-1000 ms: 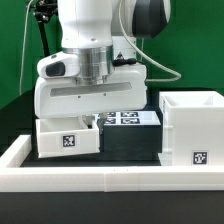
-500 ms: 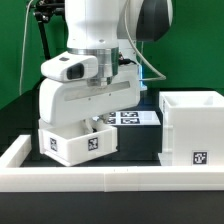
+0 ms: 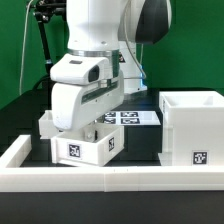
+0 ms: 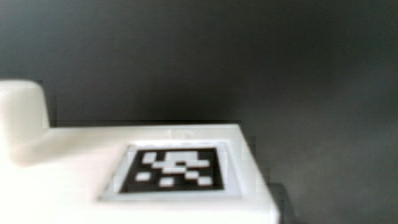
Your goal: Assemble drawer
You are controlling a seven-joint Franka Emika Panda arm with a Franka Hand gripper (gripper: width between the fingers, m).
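My gripper (image 3: 93, 124) is shut on a small white drawer tray (image 3: 84, 146), gripping its wall from above. The tray hangs tilted and turned just above the table, showing one tag on each of two sides. The tall white housing (image 3: 190, 128) stands open-topped at the exterior view's right, with a tag on its front. In the wrist view the tray's white face with a tag (image 4: 175, 168) fills the lower part, and a white upright piece (image 4: 18, 120) stands beside it. The fingertips are hidden by the tray's wall. The second tray is behind the held one, at the exterior view's left.
The long low white border wall (image 3: 110, 178) runs along the front and up the exterior view's left. The marker board (image 3: 132, 117) lies flat on the dark table behind the tray. A black stand rises at the back left.
The gripper has turned the tray. The tray now sits tilted with a second tagged side showing. The housing has not moved.
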